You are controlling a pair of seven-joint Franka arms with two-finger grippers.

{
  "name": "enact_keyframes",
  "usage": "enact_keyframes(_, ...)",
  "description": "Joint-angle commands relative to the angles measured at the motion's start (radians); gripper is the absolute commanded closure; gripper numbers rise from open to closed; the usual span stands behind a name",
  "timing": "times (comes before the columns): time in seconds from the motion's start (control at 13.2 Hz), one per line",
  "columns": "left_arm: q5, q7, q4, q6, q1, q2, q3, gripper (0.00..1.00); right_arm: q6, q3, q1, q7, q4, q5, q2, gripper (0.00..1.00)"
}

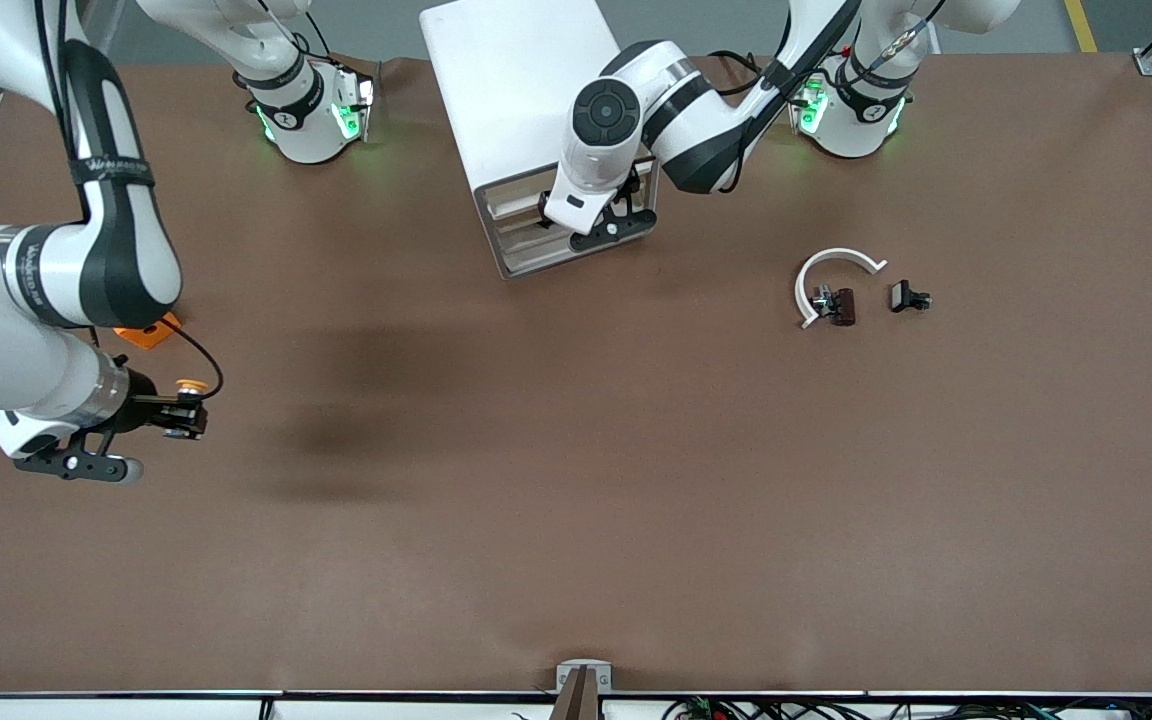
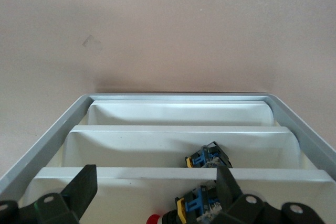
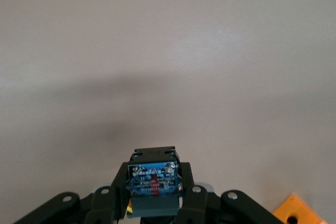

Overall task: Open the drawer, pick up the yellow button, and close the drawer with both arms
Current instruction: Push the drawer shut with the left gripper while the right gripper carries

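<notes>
Front view: right gripper [image 1: 188, 412] hangs over the worktop [image 1: 576, 480] toward the right arm's end, jaws shut on the button [image 1: 192, 386]; yellow-orange cap visible above the black jaws. Right wrist view confirms it: the blue-and-black body of the button sits clamped between the fingers [image 3: 185, 182]. An orange block [image 1: 148, 333] lies on the worktop next to the right arm, partly hidden by it.

Left gripper [image 1: 604, 222] is at the front of the white cabinet [image 1: 526, 110], jaws spread wide, holding nothing. Left wrist view looks down past the open fingers [image 2: 79, 190] into stepped white drawer trays; the drawer [image 2: 178, 182] under the gripper is open, and more blue-bodied buttons [image 2: 207, 156] lie in the trays.

Progress, judged: drawer opened, button taken out and held clear of the cabinet. Left to do: close the drawer; the left gripper looks placed for that push.

Also present: white curved piece [image 1: 831, 275] and small black clip parts [image 1: 908, 297] toward the left arm's end, untouched.

Writing: a strap on the right arm and a label on the button's blue body both carry print, neither readable.
</notes>
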Motion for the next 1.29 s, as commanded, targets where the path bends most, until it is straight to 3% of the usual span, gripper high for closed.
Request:
enact_keyframes(0.0, -0.027, -0.013, -0.002, 0.011, -0.007, 0.023, -0.019, 0.0, 0.167, 0.024, -0.061, -0.098, -0.157, -0.004, -0.027, 1.0)
enact_keyframes(0.15, -0.078, -0.014, 0.0, 0.008, -0.007, 0.022, -0.025, 0.0, 0.278, 0.024, -0.095, -0.141, -0.222, 0.002, -0.017, 1.0)
enact_keyframes(0.53, -0.058, -0.017, 0.052, -0.001, 0.045, 0.025, -0.013, 0.0, 0.368, 0.03, -0.119, -0.208, -0.256, 0.077, 0.038, 1.0)
enact_keyframes(0.68, 0.007, -0.011, 0.083, -0.003, 0.128, 0.023, -0.014, 0.0, 0.373, 0.03, -0.118, -0.272, -0.256, 0.137, 0.051, 1.0)
enact_keyframes(0.91, 0.135, -0.008, 0.127, -0.003, 0.232, 0.014, -0.014, 0.0, 0.388, 0.03, -0.112, -0.275, -0.262, 0.137, 0.066, 1.0)
enact_keyframes(1.22, 0.25, 0.156, 0.169, -0.004, 0.387, 0.002, -0.014, 0.0, 0.415, 0.029, -0.119, -0.246, -0.263, 0.171, 0.11, 1.0)
